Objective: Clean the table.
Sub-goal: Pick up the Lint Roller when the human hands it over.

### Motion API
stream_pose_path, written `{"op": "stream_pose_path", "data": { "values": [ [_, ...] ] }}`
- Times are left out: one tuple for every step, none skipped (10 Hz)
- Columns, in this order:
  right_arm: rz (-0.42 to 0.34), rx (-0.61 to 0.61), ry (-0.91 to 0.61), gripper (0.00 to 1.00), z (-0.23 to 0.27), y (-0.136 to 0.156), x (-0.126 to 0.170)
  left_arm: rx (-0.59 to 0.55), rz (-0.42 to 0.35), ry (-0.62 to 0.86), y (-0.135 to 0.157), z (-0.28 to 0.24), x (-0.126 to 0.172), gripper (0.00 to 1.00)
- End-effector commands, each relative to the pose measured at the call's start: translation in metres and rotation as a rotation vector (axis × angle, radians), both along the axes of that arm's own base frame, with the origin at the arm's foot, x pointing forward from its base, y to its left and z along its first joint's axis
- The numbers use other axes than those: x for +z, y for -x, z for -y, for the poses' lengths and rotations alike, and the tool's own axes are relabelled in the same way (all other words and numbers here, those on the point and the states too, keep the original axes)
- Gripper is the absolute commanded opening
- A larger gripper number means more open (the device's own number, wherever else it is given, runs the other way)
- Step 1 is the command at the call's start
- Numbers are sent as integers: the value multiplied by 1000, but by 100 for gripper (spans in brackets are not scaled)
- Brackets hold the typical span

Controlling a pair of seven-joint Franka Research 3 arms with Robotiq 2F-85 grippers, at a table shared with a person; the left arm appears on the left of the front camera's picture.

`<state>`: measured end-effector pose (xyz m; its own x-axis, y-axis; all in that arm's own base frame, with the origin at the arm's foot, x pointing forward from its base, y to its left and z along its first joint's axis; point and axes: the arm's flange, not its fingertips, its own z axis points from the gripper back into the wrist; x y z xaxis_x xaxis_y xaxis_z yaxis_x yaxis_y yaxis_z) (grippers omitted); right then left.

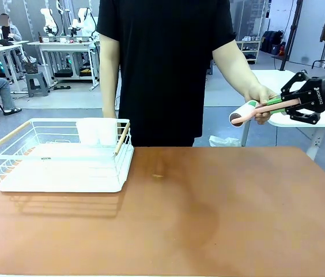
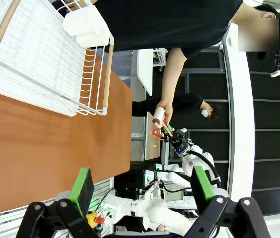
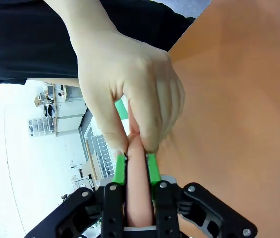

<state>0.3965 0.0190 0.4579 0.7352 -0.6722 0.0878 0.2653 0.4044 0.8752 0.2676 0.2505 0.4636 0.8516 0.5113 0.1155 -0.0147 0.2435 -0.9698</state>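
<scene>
Far right, up off the bench (image 1: 254, 231) and past its far edge: right hand (image 1: 278, 104), pressed together on the pink handle of the roller (image 1: 242, 114). From the right wrist, close up: green pads clamped either side of that handle, the person's hand (image 3: 130, 94) pinching the same handle just ahead of the pads. A shared grip, then. Looks like a handover not yet finished, pending release by the person.

Long axis of the roller: nearly level, left to right, white head to the left and slightly low, handle end in the right hand.

Left hand (image 2: 142, 191): spread, holding nothing, with the roller small and far off in its wrist view. So the right hand for this job, plainly.

Below, nearer and to the left of the roller: the bench top. Far left on it, a white rack (image 1: 59, 182). Near the middle, a small pale speck (image 1: 158, 176), possibly a crumb, too small to tell. Likely needed next: head swung down and leftward onto the top, then rolled toward that speck.
</scene>
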Motion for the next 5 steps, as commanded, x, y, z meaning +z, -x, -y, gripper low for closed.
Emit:
{"op": "stream_pose_path", "data": {
  "values": [
    [31,-13,-3,2,-4,23,-14,-4,14,15,2,-2,0,100],
    [0,0,0,2,0,0,0,-4,14,15,2,-2,0,100],
    [0,0,0,2,0,0,0,-4,14,15,2,-2,0,100],
    [0,0,0,2,0,0,0,-4,14,15,2,-2,0,100],
    [0,0,0,2,0,0,0,-4,14,15,2,-2,0,100]
  ]
}}
